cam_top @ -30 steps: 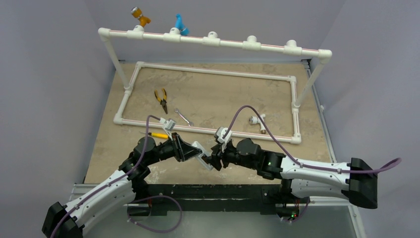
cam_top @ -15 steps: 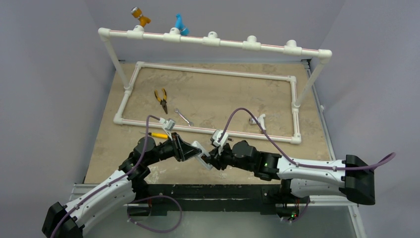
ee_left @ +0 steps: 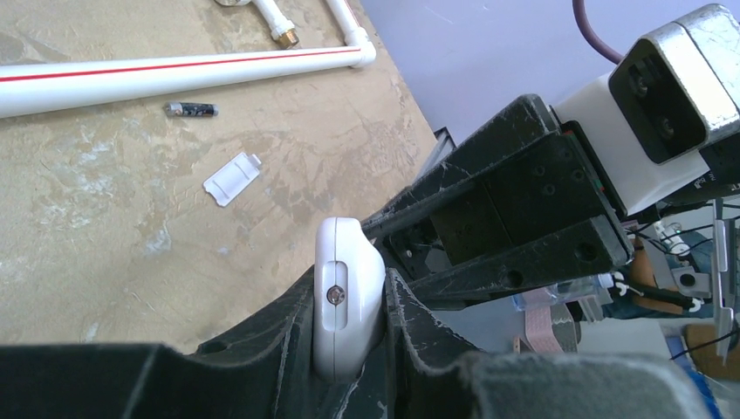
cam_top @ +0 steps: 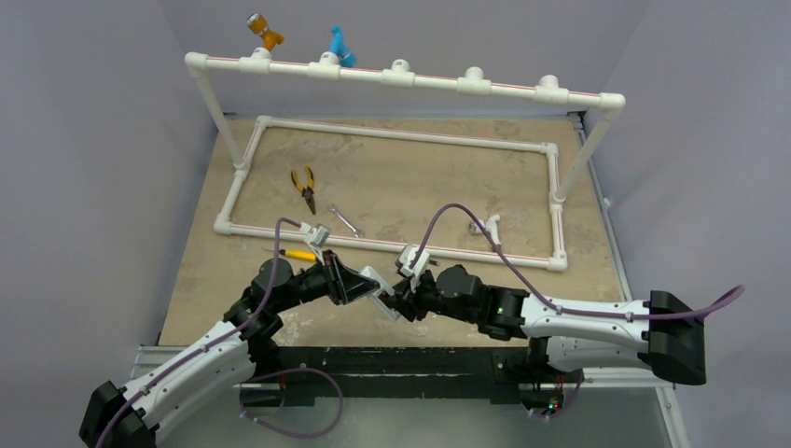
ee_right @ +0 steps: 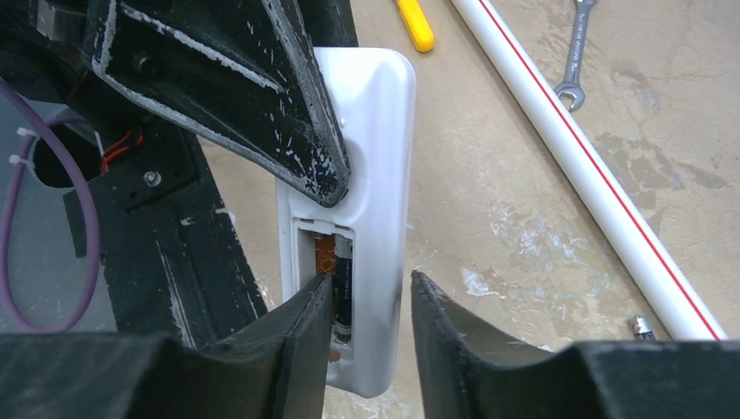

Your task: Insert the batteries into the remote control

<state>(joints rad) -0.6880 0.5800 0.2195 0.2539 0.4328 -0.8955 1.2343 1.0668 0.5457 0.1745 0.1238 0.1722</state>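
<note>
Soft, even light fills the room, so shadows on the tan surface (cam_top: pixel 420 177) are faint. The top view looks sharp. Up close, the black fingers (ee_right: pixel 279 358) go blurry (too near the camera), and the white remote control (ee_right: pixel 380 175) shines very bright.

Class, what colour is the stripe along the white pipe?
Red; the pipe shows it best in the right wrist view.

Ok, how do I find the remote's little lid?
Look at the long white pipe with a red stripe on the tan table. On the robot's side of it lies a dark battery, then the lid: a flat white rectangle, tabbed at one end.
</note>
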